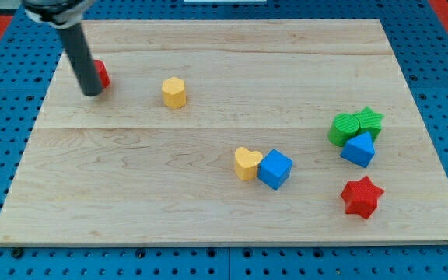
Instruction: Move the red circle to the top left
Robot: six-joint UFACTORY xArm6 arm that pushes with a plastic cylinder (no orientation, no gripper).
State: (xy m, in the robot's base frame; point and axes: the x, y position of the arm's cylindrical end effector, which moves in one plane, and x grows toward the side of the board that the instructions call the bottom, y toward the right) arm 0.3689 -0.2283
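The red circle (102,74) lies near the view's upper left of the wooden board (208,202), mostly hidden behind my rod. My tip (92,92) rests on the board right at the red circle's left lower side, touching or nearly touching it. A yellow hexagon block (174,92) sits to the right of the red circle, apart from it.
A yellow heart (246,163) and a blue cube (275,169) touch each other at the centre right. At the right, a green cylinder (344,129), a green star (369,119) and a blue triangle block (358,149) cluster together. A red star (362,197) lies lower right.
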